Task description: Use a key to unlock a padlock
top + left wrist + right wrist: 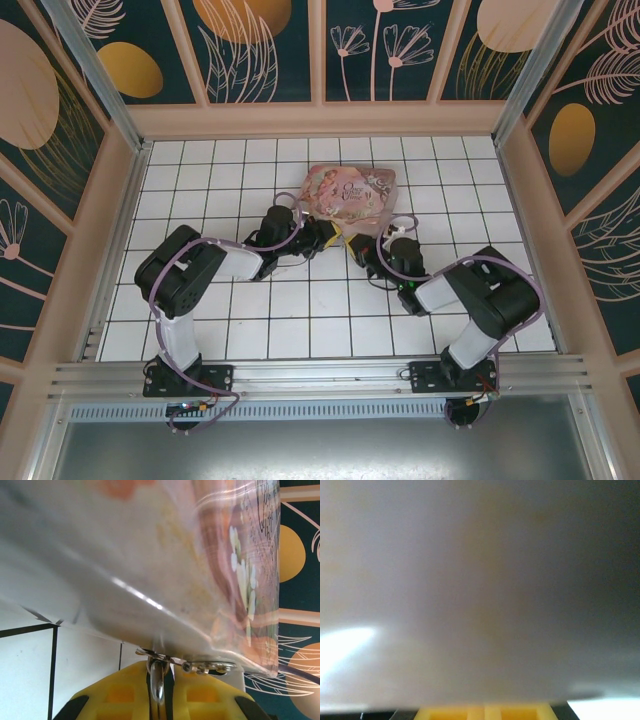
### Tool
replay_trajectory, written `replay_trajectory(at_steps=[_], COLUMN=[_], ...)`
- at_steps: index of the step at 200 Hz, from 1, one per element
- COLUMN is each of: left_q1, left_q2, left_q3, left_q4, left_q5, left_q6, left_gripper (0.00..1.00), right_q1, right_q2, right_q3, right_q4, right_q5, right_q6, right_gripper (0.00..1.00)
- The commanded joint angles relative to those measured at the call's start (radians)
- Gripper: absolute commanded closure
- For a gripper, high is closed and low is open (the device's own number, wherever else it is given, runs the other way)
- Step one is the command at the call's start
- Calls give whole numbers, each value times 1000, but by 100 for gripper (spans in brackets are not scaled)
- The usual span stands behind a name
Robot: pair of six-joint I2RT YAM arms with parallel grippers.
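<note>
Left gripper [161,700] pinches padlock [158,681] by its shackle; right gripper [484,713] closed together, hold indiscernible; key insertion pending, which demands fine alignment.

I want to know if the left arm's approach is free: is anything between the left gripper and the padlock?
Nothing visible is. The padlock's silver shackle hangs from the tin box's hasp and runs straight down between the left gripper's yellow fingers; the lock's body is hidden there.
</note>
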Motion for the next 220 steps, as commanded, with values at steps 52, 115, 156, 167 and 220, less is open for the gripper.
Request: replay_trajectory(at_steps=[52,115,156,167,220], left_q1=[-33,-34,-34,-35,-34], left_q2=[-5,4,7,5,18], left_q3=[18,25,23,19,37], left_q4=[42,42,39,37,31], left_q5=[106,92,85,74,48], left_q6=[9,3,5,3,3], left_gripper=[100,100,100,100,100], right_q1=[-71,18,29,28,27], right_q2=[2,15,-29,-50,-174], right_q3=[25,5,-18,-23,-89], right_q4=[-8,85,52,15,-160], right_q5=[-30,14,61,73,115], right_q6=[-110,-26,-12,-14,-29], right_gripper=[100,100,100,100,100])
